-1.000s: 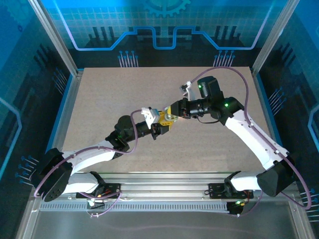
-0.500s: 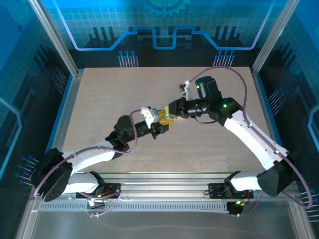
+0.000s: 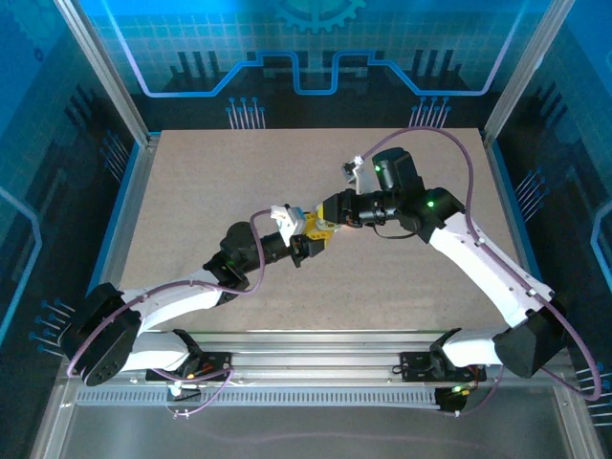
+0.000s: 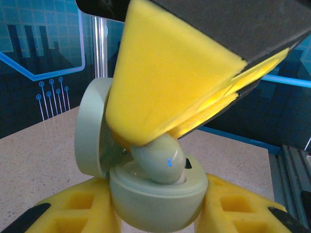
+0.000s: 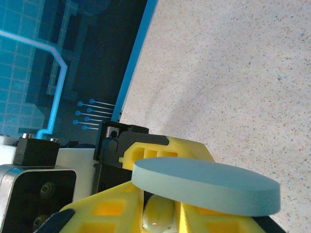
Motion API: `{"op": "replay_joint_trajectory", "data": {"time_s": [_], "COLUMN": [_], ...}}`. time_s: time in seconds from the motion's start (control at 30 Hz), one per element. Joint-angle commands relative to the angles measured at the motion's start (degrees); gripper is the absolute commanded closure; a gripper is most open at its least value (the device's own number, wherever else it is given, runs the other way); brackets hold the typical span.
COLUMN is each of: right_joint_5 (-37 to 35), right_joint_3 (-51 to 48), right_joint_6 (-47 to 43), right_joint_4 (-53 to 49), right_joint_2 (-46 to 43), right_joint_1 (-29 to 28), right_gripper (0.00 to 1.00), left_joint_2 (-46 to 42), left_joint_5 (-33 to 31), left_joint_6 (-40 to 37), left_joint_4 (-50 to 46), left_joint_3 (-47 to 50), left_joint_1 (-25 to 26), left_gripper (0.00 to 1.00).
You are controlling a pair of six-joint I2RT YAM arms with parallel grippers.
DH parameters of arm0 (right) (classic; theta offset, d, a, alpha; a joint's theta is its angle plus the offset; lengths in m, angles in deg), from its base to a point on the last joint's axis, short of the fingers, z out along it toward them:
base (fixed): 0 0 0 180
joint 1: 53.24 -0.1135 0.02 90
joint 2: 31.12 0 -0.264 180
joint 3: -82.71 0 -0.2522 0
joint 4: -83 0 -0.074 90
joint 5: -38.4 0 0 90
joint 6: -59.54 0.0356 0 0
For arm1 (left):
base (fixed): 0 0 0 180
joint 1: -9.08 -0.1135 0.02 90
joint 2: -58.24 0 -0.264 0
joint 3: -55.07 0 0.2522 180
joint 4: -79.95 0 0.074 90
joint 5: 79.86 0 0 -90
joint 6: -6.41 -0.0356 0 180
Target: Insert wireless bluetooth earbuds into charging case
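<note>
My left gripper point(image 4: 158, 211) is shut on the base of a pale green charging case point(image 4: 155, 199), whose round lid point(image 4: 90, 131) stands open to the left. From above, the right gripper's yellow fingers point(image 4: 170, 73) hold a pale green earbud point(image 4: 160, 158) with a small blue light, its lower end resting in the case's well. In the right wrist view the earbud point(image 5: 158, 216) sits between the fingers of my right gripper point(image 5: 160, 218), under the lid point(image 5: 209, 187). In the top view both grippers meet above mid-table, left point(image 3: 308, 243) and right point(image 3: 328, 220).
The speckled beige table point(image 3: 191, 191) spreads around the grippers, with blue-lit walls behind and at the sides. A metal rail point(image 3: 316, 368) runs along the near edge by the arm bases.
The right arm has edged slightly left and toward the back. The left arm has held still with the case. The grippers stay together.
</note>
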Motion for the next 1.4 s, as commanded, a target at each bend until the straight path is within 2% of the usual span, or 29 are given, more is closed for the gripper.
{"op": "replay_joint_trajectory", "data": {"time_s": [0.0, 0.7, 1.0, 1.17, 1.37], "right_joint_5": [-3.05, -3.41, -2.71, -6.09, -13.49], "right_joint_3": [1.24, 3.05, 2.72, 0.02, -5.58], "right_joint_6": [-2.05, -1.99, -5.03, -5.24, -2.1], "right_joint_4": [-3.9, -4.13, -2.2, 0.38, 3.49], "right_joint_2": [-0.37, -2.83, -7.74, -12.84, -18.85], "right_joint_1": [-0.63, -0.76, -0.54, 0.55, 2.87], "right_gripper": [0.73, 0.63, 0.61, 0.6, 0.55], "left_joint_2": [-1.01, -1.17, -1.53, -2.32, -3.19], "left_joint_5": [0.39, 0.82, 0.63, 0.82, 2.93], "left_joint_6": [1.29, 0.52, -0.19, -1.05, -2.01], "left_joint_4": [6.22, 5.71, 5.26, 4.65, 4.55], "left_joint_3": [-1.66, -1.22, -0.8, -0.52, -0.14], "left_joint_1": [0.62, 0.61, 0.6, 0.54, 0.52], "left_gripper": [0.67, 0.67, 0.67, 0.67, 0.67]}}
